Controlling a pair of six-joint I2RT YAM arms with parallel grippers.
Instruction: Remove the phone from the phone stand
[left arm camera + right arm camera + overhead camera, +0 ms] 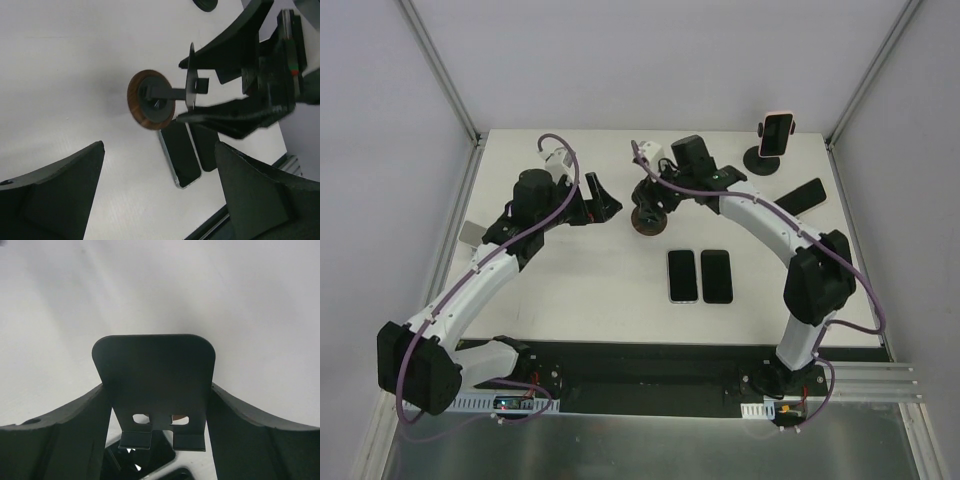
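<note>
**Right gripper (pixel 156 400) clamped on the empty brown-footed stand (pixel 647 222); left gripper (pixel 600 200) spread wide, holding nothing.**
The pink phone (pixel 778 133) sits upright in the far black stand (pixel 764 160) (right rear corner). Two dark phones (pixel 700 276) lie flat side by side, with a third phone (pixel 804 195) nearer that stand. The glints under the clamped plate are hard to make out. White table (pixel 570 290), pale walls (pixel 380 120).

The top camera looks steeply down from above and behind the arm bases (pixel 515 385) over the whole counter (pixel 570 290), the left wrist camera views the phone stand (pixel 150 100) side-on past its own fingers (pixel 55 195), and the right wrist camera sits close behind that same stand's plate.
</note>
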